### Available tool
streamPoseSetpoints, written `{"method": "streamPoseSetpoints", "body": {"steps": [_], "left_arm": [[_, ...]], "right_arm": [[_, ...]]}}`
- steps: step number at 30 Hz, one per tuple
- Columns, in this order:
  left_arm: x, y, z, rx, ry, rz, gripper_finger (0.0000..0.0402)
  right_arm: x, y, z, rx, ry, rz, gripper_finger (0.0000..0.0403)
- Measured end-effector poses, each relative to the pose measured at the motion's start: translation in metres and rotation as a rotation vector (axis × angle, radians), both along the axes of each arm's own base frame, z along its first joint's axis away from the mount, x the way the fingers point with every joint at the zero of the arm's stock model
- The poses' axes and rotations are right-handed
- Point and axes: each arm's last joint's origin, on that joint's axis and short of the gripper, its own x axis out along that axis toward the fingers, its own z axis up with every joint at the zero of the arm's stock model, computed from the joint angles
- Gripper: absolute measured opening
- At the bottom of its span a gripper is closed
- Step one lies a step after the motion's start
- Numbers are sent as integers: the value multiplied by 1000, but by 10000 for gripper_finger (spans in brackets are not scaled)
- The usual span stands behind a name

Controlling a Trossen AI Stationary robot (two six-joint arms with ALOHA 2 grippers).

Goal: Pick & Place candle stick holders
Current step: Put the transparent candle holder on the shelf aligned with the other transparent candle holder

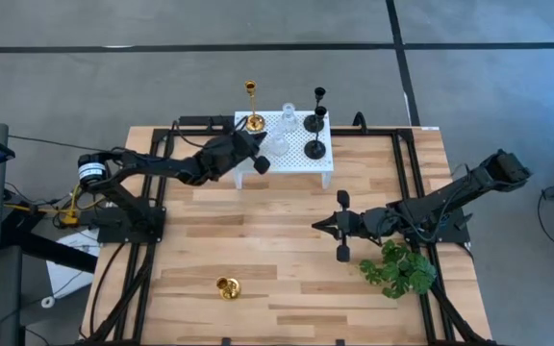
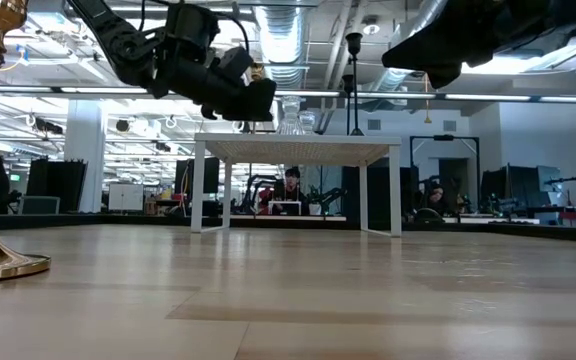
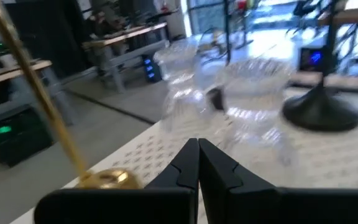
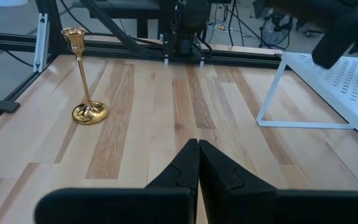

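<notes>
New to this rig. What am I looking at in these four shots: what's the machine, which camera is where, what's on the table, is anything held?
Two dark robot arms work at a wooden table. One camera looks straight down, one sits at table-top height, and one rides on each wrist.

The left gripper hovers shut at the edge of the white perforated platform, holding nothing. The right gripper is shut too, empty, over mid-table.

On the platform stand a tall gold holder, two clear glass holders, and two black holders. A second gold holder stands alone on the table, near the front edge. A green leafy plant lies by the right arm.
</notes>
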Motion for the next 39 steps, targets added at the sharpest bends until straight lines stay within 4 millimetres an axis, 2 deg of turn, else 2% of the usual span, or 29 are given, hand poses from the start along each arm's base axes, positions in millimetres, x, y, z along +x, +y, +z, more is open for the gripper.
{"method": "streamPoseSetpoints", "body": {"steps": [12,34,39], "left_arm": [[1,-1,2,-11,-43,-89,3],[2,-3,3,-15,-53,-116,3],[-3,9,2,-14,-35,-74,3]], "right_arm": [[0,0,1,-12,-5,4,0],[0,0,1,-10,-13,4,0],[0,0,1,-10,-13,5,0]]}}
